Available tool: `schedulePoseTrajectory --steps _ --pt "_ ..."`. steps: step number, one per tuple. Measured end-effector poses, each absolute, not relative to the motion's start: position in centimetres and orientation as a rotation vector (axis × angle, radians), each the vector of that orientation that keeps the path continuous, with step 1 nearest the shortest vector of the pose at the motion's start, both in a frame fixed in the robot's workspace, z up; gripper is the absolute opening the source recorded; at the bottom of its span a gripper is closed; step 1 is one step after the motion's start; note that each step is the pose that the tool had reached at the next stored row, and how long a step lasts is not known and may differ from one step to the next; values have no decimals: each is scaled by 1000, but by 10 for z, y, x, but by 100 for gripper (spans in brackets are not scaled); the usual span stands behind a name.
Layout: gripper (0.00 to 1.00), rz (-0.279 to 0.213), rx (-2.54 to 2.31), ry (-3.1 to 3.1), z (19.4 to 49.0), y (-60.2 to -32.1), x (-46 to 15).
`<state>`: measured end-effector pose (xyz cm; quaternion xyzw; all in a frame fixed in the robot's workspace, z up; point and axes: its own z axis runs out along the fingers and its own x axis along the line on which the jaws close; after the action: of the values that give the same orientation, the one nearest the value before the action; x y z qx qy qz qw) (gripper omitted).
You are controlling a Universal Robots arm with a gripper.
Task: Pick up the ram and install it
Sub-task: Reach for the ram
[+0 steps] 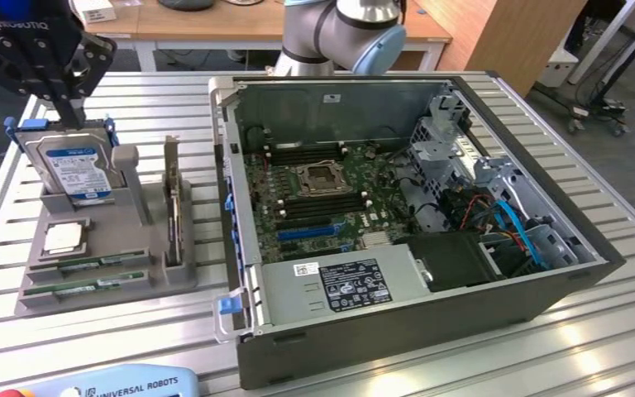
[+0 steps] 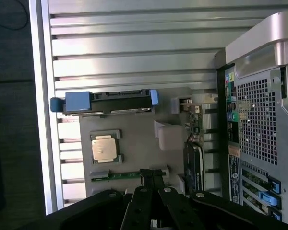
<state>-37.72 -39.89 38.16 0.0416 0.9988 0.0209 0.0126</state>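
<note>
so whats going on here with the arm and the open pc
The robot arm's gripper hangs over the grey holder beside the open computer case. Its fingers are shut and seem to hold nothing. The ram lies in its slot in the holder, not yet picked up or installed.

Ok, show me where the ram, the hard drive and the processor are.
ram (image 1: 97, 263), exterior view, middle of the green stick.
hard drive (image 1: 77, 172), exterior view, on its blue label.
processor (image 2: 104, 149), wrist view, centre of its metal lid.
</note>
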Motion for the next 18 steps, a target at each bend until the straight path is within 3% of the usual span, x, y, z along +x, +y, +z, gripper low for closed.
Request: schedulePoseTrajectory --steps 18 --pt "10 64 130 3113 381 -413 -382"
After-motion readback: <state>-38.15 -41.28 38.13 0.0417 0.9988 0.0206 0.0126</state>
